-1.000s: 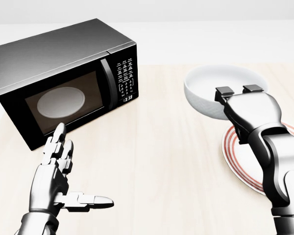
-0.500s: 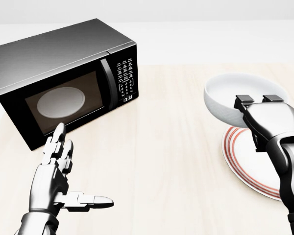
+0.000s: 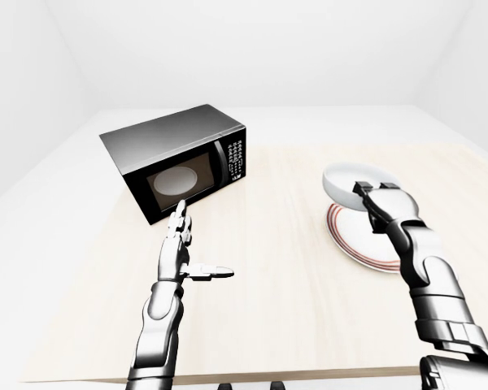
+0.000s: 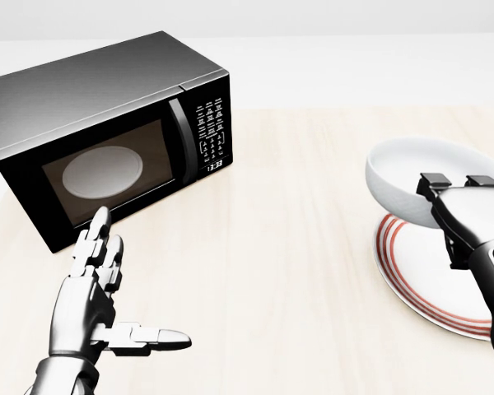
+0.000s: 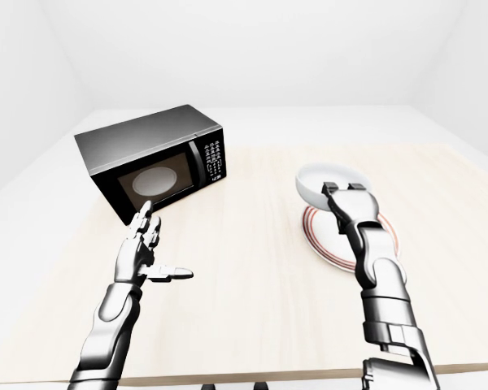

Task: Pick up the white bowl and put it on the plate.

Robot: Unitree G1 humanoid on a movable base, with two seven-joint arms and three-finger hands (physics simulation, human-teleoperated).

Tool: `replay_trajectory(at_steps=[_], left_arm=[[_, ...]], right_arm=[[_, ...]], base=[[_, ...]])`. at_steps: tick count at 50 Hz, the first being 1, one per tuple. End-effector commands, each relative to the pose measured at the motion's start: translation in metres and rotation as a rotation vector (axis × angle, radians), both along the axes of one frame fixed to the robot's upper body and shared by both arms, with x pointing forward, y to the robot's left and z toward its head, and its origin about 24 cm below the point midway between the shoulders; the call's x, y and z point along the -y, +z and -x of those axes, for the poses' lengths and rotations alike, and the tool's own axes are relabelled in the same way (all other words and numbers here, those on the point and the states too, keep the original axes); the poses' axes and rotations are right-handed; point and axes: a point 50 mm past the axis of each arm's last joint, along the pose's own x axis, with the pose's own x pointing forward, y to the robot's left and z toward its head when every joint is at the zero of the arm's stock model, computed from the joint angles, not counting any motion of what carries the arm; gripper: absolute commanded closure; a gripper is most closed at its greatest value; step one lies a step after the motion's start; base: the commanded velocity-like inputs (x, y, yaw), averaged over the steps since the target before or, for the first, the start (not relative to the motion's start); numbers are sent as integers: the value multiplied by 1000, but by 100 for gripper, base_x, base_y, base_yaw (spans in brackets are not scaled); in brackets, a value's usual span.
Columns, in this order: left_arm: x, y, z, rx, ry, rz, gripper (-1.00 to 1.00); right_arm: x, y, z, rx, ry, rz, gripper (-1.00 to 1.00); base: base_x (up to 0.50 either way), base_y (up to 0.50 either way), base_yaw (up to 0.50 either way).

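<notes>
The white bowl (image 4: 412, 177) hangs tilted over the upper edge of the red-rimmed plate (image 4: 412, 284) at the right of the head view. My right hand (image 4: 457, 183) grips the bowl's near rim, its fingers hooked over the edge. The plate lies flat on the light wooden table (image 4: 296, 271). My left hand (image 4: 107, 288) hovers open at the lower left, fingers straight and thumb pointing right, holding nothing. It sits just below the microwave.
A black microwave (image 4: 107, 132) with its door shut stands at the upper left of the table, angled. Its keypad (image 4: 212, 132) faces right of centre. The table's near edge (image 3: 268, 378) shows at the bottom of the left-eye view.
My right hand has carried the bowl rightward and slightly down, from left of the plate to above the plate's upper edge. The left hand has not moved.
</notes>
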Motion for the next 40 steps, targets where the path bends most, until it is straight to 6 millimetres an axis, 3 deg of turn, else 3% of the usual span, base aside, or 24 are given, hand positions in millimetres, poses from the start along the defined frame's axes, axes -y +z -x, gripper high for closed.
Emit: replay_trajectory(at_steps=[1, 40], left_arm=[[0, 0, 0, -1, 0, 1, -100], [0, 0, -1, 0, -1, 3, -100]], right_arm=[[9, 3, 2, 39, -25, -96, 100], [39, -13, 16, 11, -118, -105, 100]], base=[[0, 0, 0], [0, 0, 0]])
